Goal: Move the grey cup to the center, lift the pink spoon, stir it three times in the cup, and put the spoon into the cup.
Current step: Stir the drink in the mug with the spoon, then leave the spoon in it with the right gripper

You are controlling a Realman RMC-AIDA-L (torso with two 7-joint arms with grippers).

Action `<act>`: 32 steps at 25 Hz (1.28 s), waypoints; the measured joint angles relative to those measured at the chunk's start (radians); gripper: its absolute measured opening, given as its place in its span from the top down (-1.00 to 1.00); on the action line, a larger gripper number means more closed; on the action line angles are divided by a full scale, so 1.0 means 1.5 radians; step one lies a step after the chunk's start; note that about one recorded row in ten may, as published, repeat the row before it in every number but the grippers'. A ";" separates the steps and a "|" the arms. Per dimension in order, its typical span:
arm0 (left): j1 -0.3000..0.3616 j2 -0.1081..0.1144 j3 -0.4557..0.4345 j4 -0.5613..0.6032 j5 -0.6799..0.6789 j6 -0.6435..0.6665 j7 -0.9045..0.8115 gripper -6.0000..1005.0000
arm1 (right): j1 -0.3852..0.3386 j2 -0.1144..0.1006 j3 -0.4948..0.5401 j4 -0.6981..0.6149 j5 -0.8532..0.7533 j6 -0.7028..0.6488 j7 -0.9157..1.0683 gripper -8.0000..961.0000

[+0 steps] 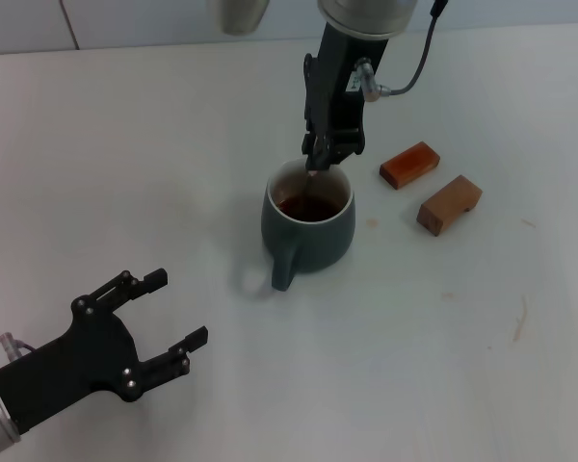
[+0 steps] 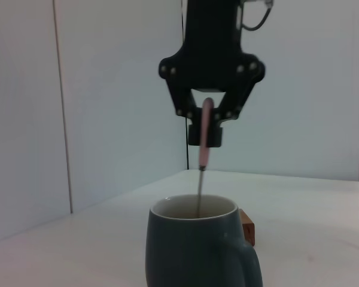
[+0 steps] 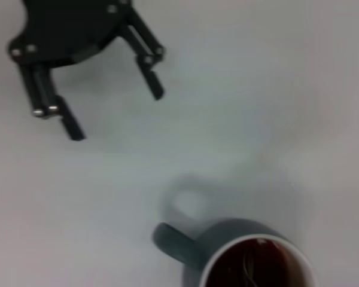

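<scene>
the white table [image 1: 125, 173] carries everything. the right arm comes down from above with the right gripper [image 1: 320, 162] directly over the grey cup [image 1: 308, 231]; its fingers [image 2: 191, 113] are drawn in narrowly and pinch the upper handle of the pink spoon [image 2: 204, 140]. the left gripper [image 1: 164, 318] hangs low near the front left of the table, well apart from the cup, its two fingers spread wide with nothing between them; the right wrist view shows it the same way, open above bare tabletop.

the grey cup stands upright near the middle of the table, its loop handle [image 1: 283, 269] pointing toward the robot and slightly to the robot's left. it holds a dark reddish-brown liquid [image 1: 306, 206] below the pale rim.

two brown wooden blocks [image 1: 409, 165] [image 1: 449, 204] lie on the robot's right of the cup, near each other but apart, not touching the cup.

the pink spoon's long axis is nearly vertical: pink handle up in the gripper, silver neck [image 2: 200, 191] running down past the rim into the cup. the bowl end is hidden in the liquid.
</scene>
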 joint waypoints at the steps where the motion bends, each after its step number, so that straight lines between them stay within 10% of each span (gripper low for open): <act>1: 0.000 0.000 0.000 0.000 0.000 0.000 0.000 -0.61 | 0.000 0.000 -0.001 0.002 -0.004 0.007 0.002 0.43; 32: 0.002 0.001 -0.002 0.001 -0.001 0.011 0.000 -0.61 | -0.034 0.004 -0.016 -0.047 0.002 -0.001 0.073 0.27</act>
